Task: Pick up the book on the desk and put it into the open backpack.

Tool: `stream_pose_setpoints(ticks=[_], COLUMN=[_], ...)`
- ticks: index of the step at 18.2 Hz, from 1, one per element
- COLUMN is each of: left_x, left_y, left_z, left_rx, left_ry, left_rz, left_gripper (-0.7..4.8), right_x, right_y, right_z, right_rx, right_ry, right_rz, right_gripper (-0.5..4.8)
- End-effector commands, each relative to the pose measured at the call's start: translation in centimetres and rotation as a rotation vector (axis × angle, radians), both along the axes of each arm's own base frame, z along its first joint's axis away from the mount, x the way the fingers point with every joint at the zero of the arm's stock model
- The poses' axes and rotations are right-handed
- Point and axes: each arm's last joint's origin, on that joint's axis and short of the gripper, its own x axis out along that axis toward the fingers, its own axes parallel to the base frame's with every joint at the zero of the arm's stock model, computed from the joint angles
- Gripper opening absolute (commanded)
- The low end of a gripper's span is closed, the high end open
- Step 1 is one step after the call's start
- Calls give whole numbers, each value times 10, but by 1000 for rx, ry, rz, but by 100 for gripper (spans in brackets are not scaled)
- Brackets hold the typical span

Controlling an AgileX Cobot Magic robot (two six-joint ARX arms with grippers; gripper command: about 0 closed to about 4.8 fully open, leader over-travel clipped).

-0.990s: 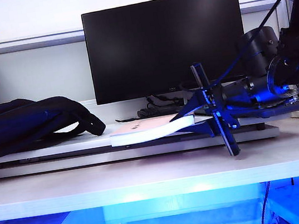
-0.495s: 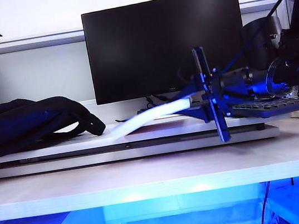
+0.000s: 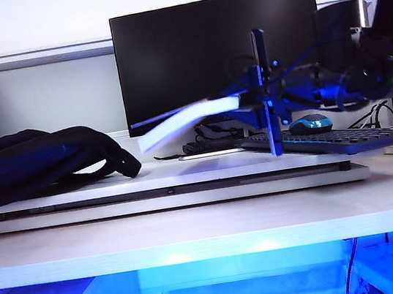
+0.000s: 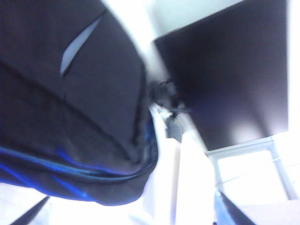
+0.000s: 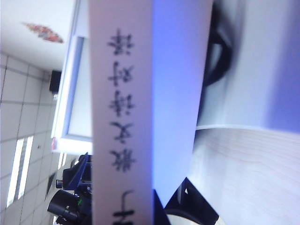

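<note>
The book [image 3: 190, 117] had come up off the long white platform [image 3: 163, 172] since a second before, now hanging mid-frame before the dark monitor [image 3: 218, 55], its thin pages drooping left. The right gripper [image 3: 257, 97] was clamped on its right end. The soft black backpack [image 3: 36, 165] lay lumpy at left on the desk [image 3: 194, 232]. The left gripper, out of the exterior view, showed its fingertips at the bottom of its own wrist view, spread wide open.
</note>
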Motion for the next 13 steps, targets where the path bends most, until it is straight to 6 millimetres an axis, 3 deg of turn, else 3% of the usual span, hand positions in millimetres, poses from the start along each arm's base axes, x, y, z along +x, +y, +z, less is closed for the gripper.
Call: stream_pose_setpoints(ticks=[1,4,13], left_x=[-6,-1,11], left_y=[2,-9,-2], left_z=[9,4,-30], left_rx=[33,94,146], left_ry=[-47,-26,103], left_rz=[-16,-12,30], left_gripper=[479,479,479], right_x=[6,7,6], right_y=[3,4,4], right_z=[24,29,31], right_rx=[18,19,18], right_ry=[-111,-129,-136], right_rz=[13,39,51], right_gripper=[-6,-6,-6])
